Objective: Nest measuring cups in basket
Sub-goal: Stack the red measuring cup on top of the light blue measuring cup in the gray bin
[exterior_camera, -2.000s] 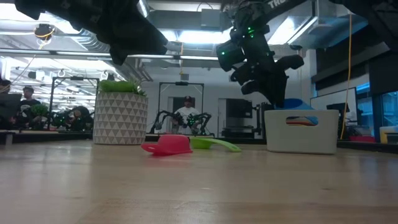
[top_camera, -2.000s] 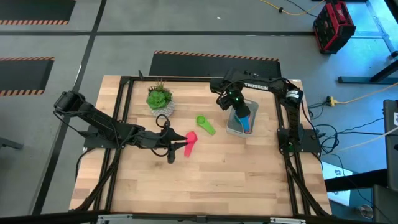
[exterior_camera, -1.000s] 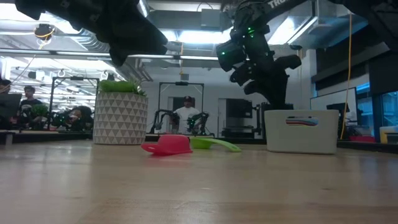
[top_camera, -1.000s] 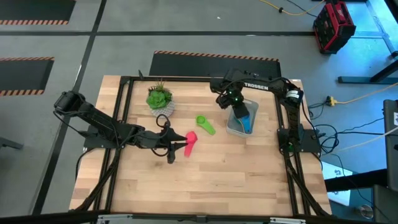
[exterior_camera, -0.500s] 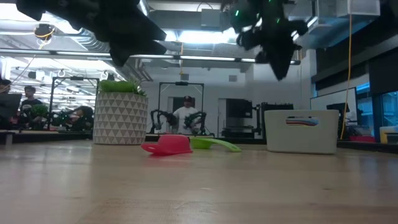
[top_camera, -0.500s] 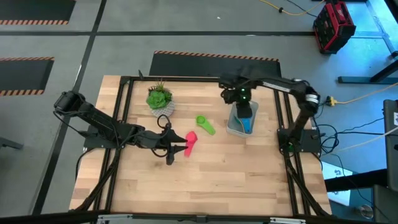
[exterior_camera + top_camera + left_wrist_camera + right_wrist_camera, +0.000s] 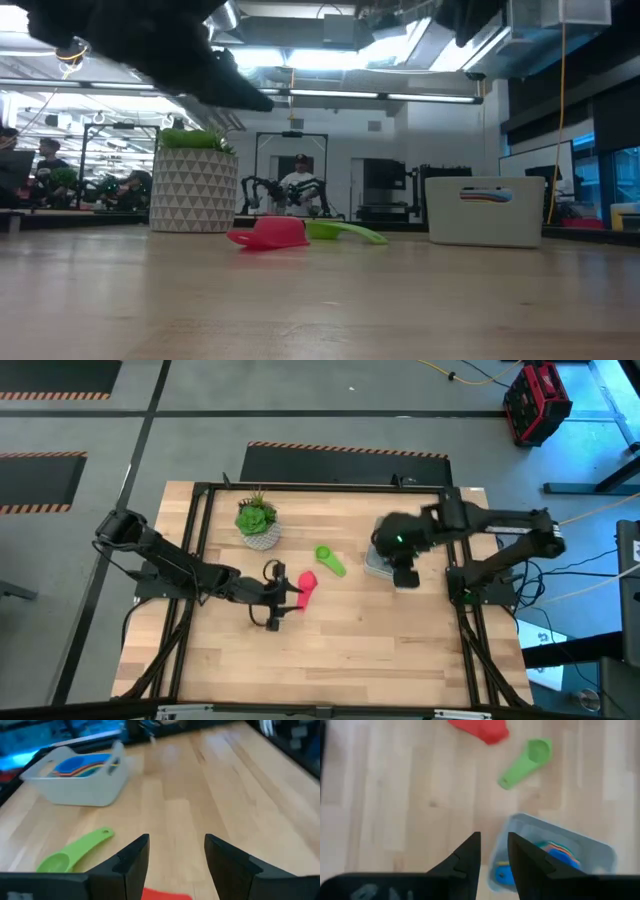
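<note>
A red measuring cup point(image 7: 306, 584) and a green one point(image 7: 331, 561) lie on the table's middle. The pale grey basket point(image 7: 376, 563) stands to their right, with several coloured cups nested inside point(image 7: 82, 766). My left gripper point(image 7: 287, 593) hovers low and open just left of the red cup, whose edge point(image 7: 167, 894) shows between its fingers point(image 7: 135, 860). My right gripper point(image 7: 494, 851) hangs high over the basket's near side, pointing down. Its fingers stand a narrow gap apart with nothing between them.
A white patterned pot with a green plant point(image 7: 258, 520) stands at the far left of the wood top, behind my left arm. Bare wood lies along the near half of the table point(image 7: 340, 650). People and other robots show in the room beyond point(image 7: 300, 185).
My right gripper has risen out of the basket and swung toward the table's near edge, tipping more downward; the cups stay in the basket. My left gripper has rolled about its own line and sunk a little beside the red cup.
</note>
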Motion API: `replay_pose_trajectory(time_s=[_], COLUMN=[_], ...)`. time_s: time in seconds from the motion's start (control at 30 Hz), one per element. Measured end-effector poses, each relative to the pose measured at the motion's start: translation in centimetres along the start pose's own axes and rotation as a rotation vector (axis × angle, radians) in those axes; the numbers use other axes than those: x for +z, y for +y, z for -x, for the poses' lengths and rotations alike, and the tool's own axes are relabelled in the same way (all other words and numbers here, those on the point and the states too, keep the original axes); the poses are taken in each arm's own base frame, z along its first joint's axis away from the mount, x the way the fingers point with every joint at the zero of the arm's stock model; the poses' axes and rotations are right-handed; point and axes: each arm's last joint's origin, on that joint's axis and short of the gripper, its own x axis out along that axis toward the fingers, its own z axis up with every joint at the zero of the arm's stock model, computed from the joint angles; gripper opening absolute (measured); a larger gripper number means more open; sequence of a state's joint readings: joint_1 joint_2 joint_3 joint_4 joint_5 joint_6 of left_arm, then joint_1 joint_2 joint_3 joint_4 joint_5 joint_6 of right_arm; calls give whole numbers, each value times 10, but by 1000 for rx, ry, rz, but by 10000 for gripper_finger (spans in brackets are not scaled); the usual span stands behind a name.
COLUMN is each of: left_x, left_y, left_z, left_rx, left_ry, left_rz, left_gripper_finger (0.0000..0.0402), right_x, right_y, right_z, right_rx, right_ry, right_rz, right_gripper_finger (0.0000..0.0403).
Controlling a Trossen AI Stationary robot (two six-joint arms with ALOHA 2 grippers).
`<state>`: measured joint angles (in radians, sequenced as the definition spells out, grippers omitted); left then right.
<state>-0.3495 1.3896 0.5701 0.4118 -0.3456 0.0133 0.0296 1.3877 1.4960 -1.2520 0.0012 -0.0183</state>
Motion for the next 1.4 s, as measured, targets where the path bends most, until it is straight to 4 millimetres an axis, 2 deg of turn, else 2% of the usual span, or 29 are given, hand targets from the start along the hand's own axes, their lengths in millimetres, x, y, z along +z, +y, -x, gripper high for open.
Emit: replay_pose_trajectory(time_s=[0.1,0.3,0.47,0.63,0.9,1.4], left_x=[-9,-27,-43,-57,-76,-78], left_y=[-11,-27,-34,-36,-31,-13], left_z=[-4,-13,-20,-28,-40,-50], left_rx=[-20,-22,-35,-36,39,117], left_ry=[38,109,170,227,301,304], left_rz=[-106,-195,-255,-295,-319,-277], left_gripper_finger=[184,184,183,183,183,183], right_x=[-14,-36,-40,-44,-51,-51], right_y=[17,41,47,49,48,48], right_z=[-10,-52,-90,-115,-126,-126], right_rx=[11,47,94,125,139,140], right_ry=[-61,-187,-369,-533,-619,-623], right_rz=[-33,-76,-104,-112,-119,-118], right_gripper_finger=[100,100,100,100,100,100])
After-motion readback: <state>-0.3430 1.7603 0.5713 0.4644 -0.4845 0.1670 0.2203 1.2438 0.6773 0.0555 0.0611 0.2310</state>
